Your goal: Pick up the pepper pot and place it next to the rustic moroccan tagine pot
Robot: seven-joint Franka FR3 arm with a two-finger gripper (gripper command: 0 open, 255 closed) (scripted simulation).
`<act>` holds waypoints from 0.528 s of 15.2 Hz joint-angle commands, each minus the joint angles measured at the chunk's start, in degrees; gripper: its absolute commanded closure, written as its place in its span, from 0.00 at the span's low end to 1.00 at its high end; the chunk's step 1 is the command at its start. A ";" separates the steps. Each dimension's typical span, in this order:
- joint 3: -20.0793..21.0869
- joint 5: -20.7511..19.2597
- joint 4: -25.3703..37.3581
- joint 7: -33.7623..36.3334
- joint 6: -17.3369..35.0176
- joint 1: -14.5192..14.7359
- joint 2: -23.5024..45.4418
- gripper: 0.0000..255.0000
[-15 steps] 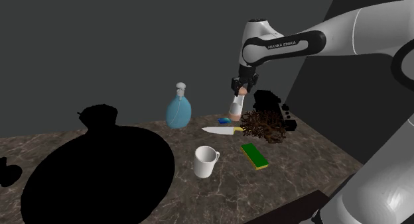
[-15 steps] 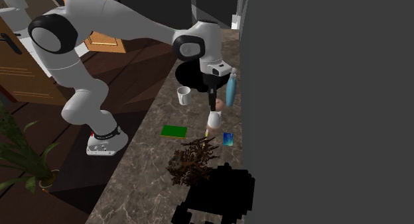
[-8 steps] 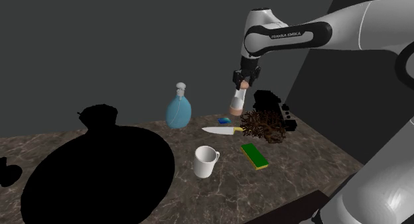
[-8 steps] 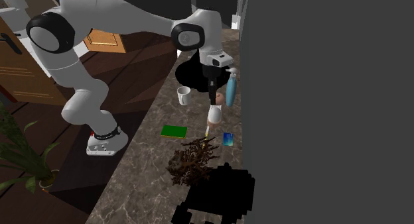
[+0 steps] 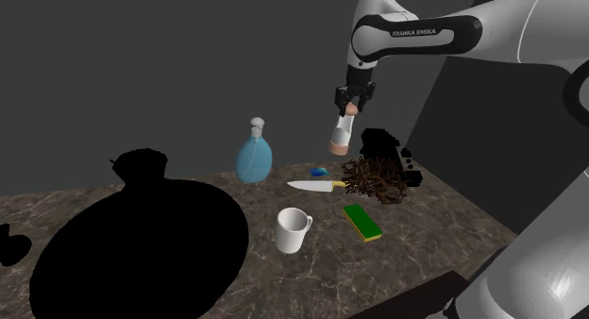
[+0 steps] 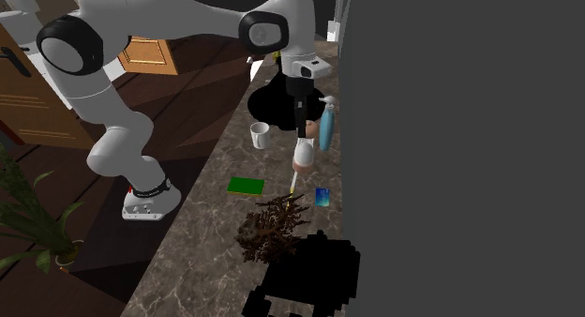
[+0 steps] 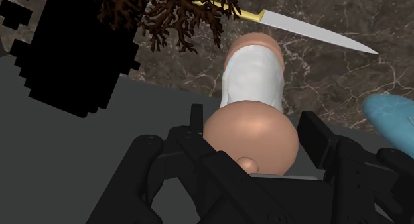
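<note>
At the shoulder view's left, a large all-black form with a knob on top, taken here for the tagine pot [image 5: 142, 242], resting on the dark marble counter [image 5: 283, 279]. Rightward from there, a blue spray bottle [image 5: 254, 155] near the wall, a white mug [image 5: 293, 229] toward the front, and a knife [image 5: 316, 185] lying flat. Next, above the knife's handle end, the pepper pot [image 5: 340, 133]: white body, tan cap and foot, hanging nearly upright in the air, well clear of the counter. Pinched at its rounded cap by the gripper [image 5: 352, 104], black fingers pressed to either side, as seen from the wrist. Farther right, a flat green sponge [image 5: 363, 222], a brown tangle of twigs [image 5: 375, 179] and a black blocky lump [image 5: 389, 142] behind it. Judged from this: grasp made and lift done, so roughly the first half finished. Left to do: carry across toward the shoulder view's left, past the spray bottle and mug, then lower and let go just beside the tagine pot without knocking either. Well apart from the goal at present.
</note>
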 commanded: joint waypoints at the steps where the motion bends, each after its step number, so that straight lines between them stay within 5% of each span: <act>1: 0.03 0.07 1.48 -0.24 -1.48 0.03 0.02 1.00; 8: 0.13 0.22 7.65 -1.17 -6.92 0.13 0.66 1.00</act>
